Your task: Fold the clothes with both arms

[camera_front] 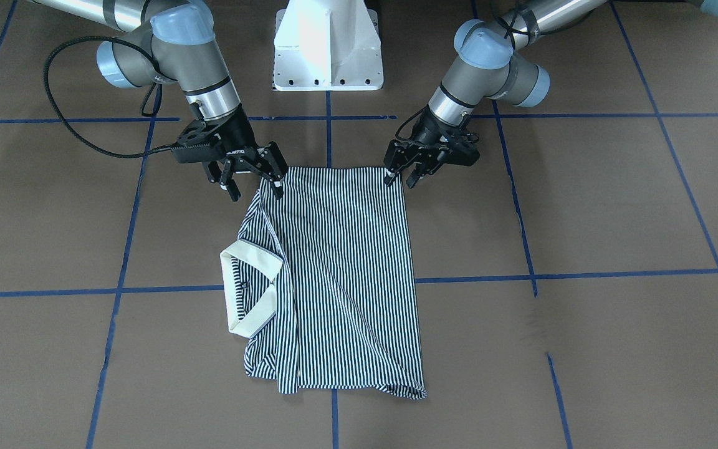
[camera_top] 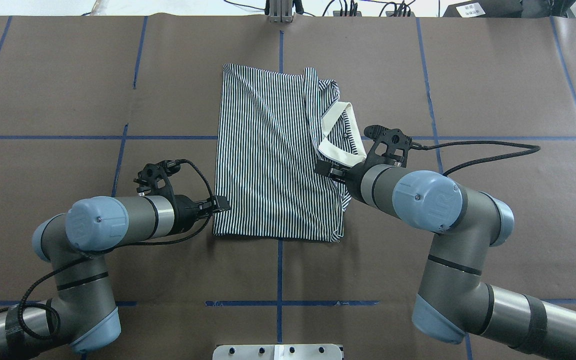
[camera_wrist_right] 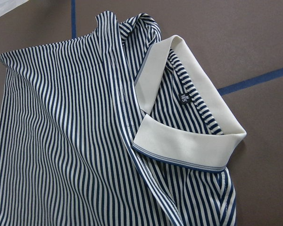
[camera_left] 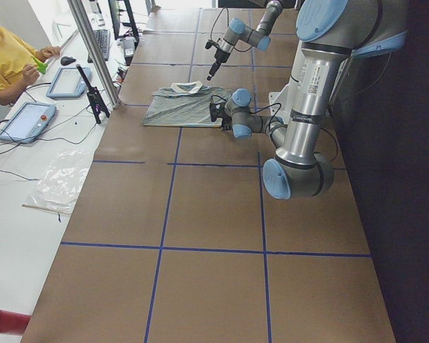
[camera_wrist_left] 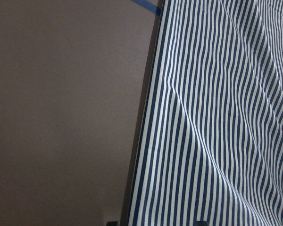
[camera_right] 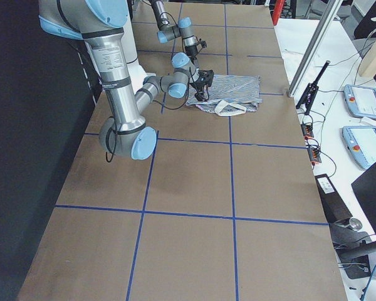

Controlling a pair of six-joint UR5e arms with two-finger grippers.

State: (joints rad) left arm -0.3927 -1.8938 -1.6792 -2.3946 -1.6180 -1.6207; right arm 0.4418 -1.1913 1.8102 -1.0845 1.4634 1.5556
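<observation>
The striped polo shirt (camera_front: 340,262) lies folded into a rough rectangle on the brown table, its cream collar (camera_front: 240,293) turned out on my right side. It also shows in the overhead view (camera_top: 268,160). My left gripper (camera_front: 399,179) is open and low at the shirt's near left corner. The left wrist view shows the shirt's edge (camera_wrist_left: 146,141) flat on the table between the fingertips. My right gripper (camera_front: 255,189) is open, jaws spread wide, above the near right corner. The right wrist view shows the collar (camera_wrist_right: 179,141) and the folded body below it.
The white pedestal base (camera_front: 328,50) stands behind the shirt. Blue tape lines (camera_front: 583,274) cross the brown table (camera_front: 614,199). In the exterior left view an operator in yellow (camera_left: 7,57) sits at a side bench with tablets, beyond a metal post (camera_left: 93,57).
</observation>
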